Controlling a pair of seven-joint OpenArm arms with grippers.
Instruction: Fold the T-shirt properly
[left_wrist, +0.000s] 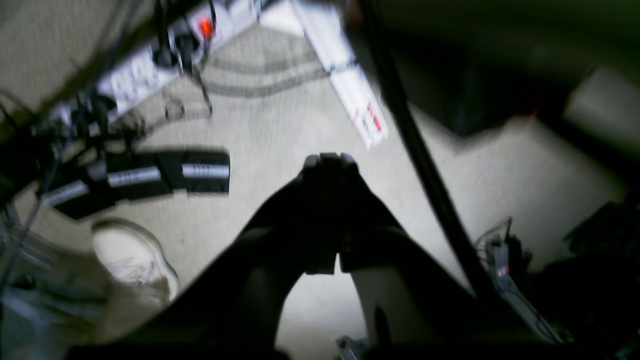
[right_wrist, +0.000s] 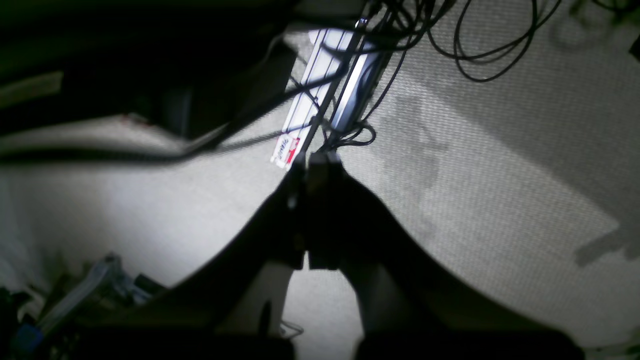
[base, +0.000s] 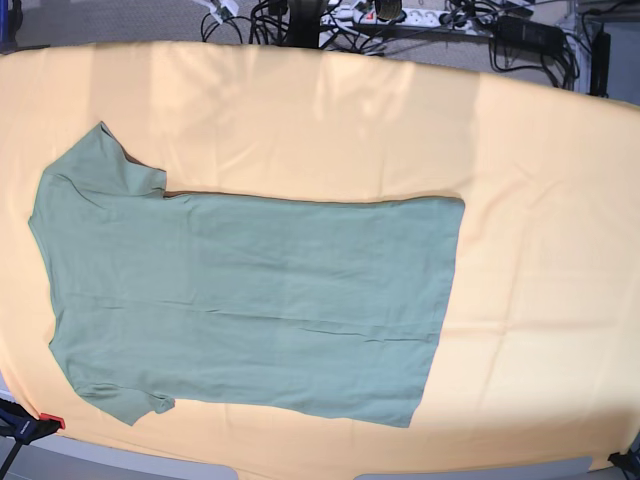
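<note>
We see the T-shirt (base: 250, 300) spread flat on the orange cloth (base: 540, 200), sleeves toward the base view's left, hem toward its right. Neither arm shows in that view. Our left gripper (left_wrist: 330, 162) hangs over carpet (left_wrist: 270, 125) with jaws clenched on nothing; our right gripper (right_wrist: 315, 162) likewise, clenched and empty, near cables (right_wrist: 475, 45).

The right tool (right_wrist: 314, 167), dark and in shadow, points down at a pale grey woven carpet floor (right_wrist: 500, 190), its two sides pressed together with nothing between them. Just past its tip lies a white grooved metal rail with a red-and-white label (right_wrist: 312, 107). Thin black looping cables (right_wrist: 475, 60) trail across the carpet above it.
</note>
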